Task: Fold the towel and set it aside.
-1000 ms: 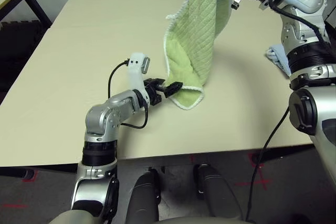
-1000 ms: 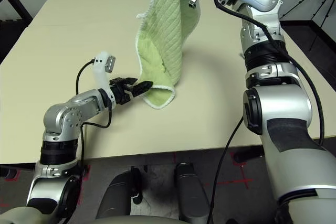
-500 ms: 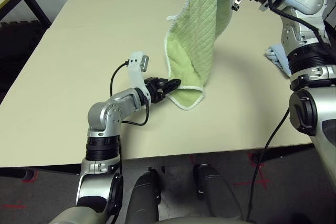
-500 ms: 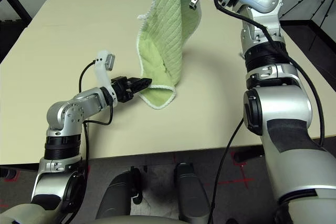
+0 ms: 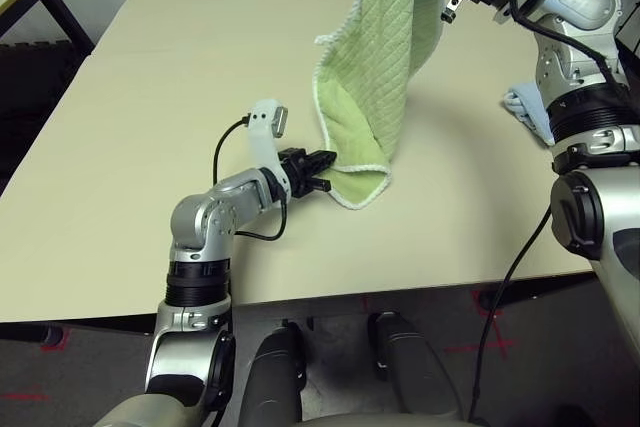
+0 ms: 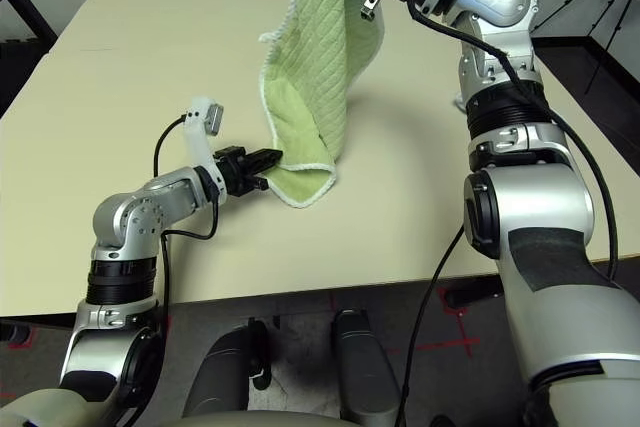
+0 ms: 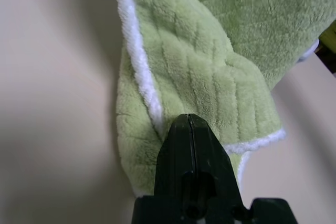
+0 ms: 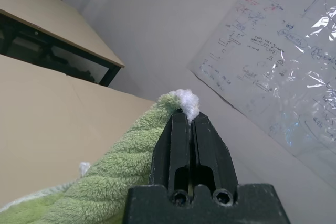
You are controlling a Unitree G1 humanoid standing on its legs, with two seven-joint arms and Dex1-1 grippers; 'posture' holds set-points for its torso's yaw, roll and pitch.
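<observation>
Bare tabletop [image 5: 150, 97] spreads wide beside the towel [image 5: 375, 87], whose top corner the right gripper [image 8: 188, 116] pinches aloft while the left gripper [image 7: 190, 121] is shut, empty, at its low white edge.

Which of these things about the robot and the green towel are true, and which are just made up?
1. The right gripper holds the towel up by a corner. True.
2. The whole towel lies flat on the table. False: most of it hangs in the air, and just its bottom end rests on the table.
3. The left gripper has its fingers shut at the towel's bottom edge. True.
4. A red cup stands next to the towel. False: there is no cup; a light blue cloth lies past the right arm.
5. The towel has a white edge. True.
</observation>
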